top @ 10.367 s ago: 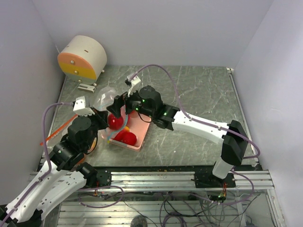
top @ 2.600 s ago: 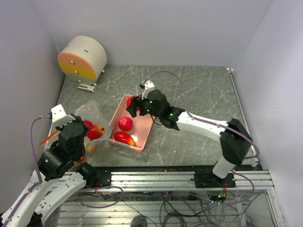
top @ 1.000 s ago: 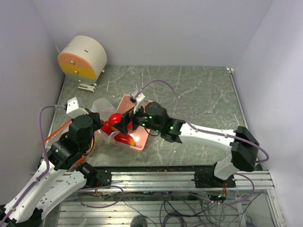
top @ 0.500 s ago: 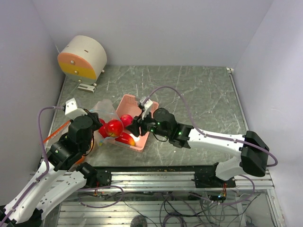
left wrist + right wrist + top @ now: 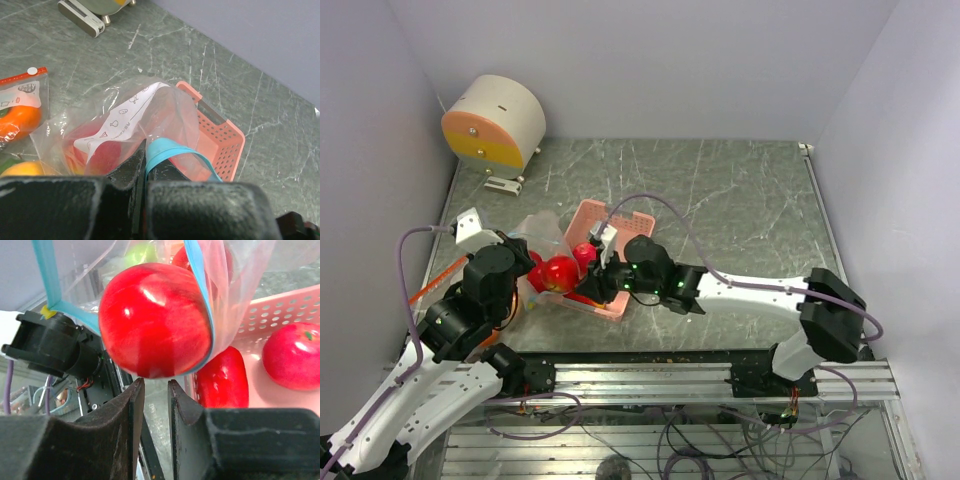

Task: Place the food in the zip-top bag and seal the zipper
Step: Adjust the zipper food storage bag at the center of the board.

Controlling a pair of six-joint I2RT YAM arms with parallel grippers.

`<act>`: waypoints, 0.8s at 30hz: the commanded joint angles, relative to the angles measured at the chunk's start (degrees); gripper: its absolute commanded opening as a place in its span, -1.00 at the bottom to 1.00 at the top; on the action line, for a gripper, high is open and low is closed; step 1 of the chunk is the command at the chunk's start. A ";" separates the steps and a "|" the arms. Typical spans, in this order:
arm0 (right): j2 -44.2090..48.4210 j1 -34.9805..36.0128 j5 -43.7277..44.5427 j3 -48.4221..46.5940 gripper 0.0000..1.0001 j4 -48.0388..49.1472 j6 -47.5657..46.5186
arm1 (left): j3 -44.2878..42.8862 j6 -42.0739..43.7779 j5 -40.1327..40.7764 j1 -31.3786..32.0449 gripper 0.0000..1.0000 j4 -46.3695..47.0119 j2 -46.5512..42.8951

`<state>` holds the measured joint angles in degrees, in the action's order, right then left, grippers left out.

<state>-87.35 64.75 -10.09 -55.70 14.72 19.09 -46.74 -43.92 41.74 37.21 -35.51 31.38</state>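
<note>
My left gripper (image 5: 532,272) (image 5: 145,161) is shut on the teal zipper (image 5: 175,150) of the clear zip-top bag (image 5: 125,120) and holds its mouth up beside the pink basket (image 5: 620,222). A glossy red apple (image 5: 155,320) (image 5: 560,272) sits in the bag's mouth, ringed by the zipper (image 5: 200,285). Deeper inside the bag a green apple (image 5: 142,252) shows. My right gripper (image 5: 592,290) (image 5: 155,389) hangs just below the red apple, jaws a narrow gap apart with nothing between them. One more red apple and a long red mango lie in the basket (image 5: 260,315).
A round white, orange and yellow device (image 5: 495,122) stands at the back left. A second bag with a red strip (image 5: 22,82), holding an orange (image 5: 15,117), lies left of the clear bag. A yellow-orange fruit (image 5: 20,169) lies near it. Walls close in on three sides.
The right gripper has let go of the red apple in the bag's mouth, drawn back and dropped lower, and its jaws have narrowed. The left gripper still holds the bag.
</note>
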 commanded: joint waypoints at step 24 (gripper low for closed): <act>-4.86 0.55 11.59 -7.15 -0.54 11.91 -4.54 | 0.51 -0.44 -0.64 -0.12 -0.86 1.78 0.76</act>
<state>-99.39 65.12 1.89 -66.98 25.80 16.05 -46.41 -44.64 38.81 37.21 -35.40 31.73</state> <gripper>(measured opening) 0.232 0.075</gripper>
